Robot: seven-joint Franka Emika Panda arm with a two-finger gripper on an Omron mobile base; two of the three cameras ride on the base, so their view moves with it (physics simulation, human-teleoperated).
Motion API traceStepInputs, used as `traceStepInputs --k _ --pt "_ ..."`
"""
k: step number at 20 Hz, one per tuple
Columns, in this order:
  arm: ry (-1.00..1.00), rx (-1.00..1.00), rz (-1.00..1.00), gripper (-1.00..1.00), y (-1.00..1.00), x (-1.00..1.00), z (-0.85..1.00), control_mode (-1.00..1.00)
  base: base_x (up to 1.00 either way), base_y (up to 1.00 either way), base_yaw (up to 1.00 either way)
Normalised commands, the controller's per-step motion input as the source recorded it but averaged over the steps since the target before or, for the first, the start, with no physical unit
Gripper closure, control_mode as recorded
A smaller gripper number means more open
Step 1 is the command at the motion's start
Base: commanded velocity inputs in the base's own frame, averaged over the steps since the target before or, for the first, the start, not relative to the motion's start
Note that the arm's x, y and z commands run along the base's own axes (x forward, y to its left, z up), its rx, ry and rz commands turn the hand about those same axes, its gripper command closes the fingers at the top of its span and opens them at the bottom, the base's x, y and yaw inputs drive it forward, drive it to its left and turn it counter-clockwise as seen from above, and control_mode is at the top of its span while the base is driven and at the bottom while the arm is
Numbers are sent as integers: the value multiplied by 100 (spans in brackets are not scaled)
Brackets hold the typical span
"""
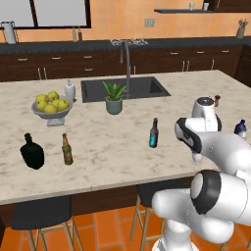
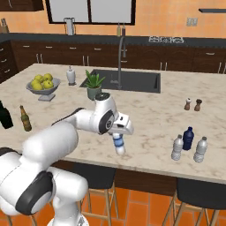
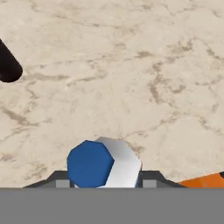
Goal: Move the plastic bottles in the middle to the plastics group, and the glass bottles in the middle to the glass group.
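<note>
- Right base view, centre of the frame: the gripper (image 2: pixel 118 137) points down with its jaws closed on a clear water bottle with a blue label (image 2: pixel 118 145), held near the front edge of the counter (image 2: pixel 145 114); whether its base touches the marble I cannot tell.
- Hand view, bottom centre: that bottle is seen end-on between the jaws.
- Lower right of the right base view: the dark blue bottle (image 2: pixel 188 138) stands with two clear bottles (image 2: pixel 177 147) just beside it, so the plastics group looks partly gathered.
- Left base view, centre: the brown bottle with the cyan label (image 1: pixel 154 133) stands alone, well apart from the black flask (image 1: pixel 32 152) and amber bottle (image 1: pixel 67 149) at lower left.
- Judgement: this bottle's carry is unfinished; the glass bottle remains.
</note>
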Motion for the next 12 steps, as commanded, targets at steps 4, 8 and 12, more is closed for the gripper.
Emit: traceStepInputs --k 4,8,12 --pt "0 5 -11 100 -97 7 9 -100 0 0 0" --pt "-2 6 -19 100 -89 4 0 -100 0 0 0" --pt "-8 0 -36 100 -73 6 0 -100 0 0 0"
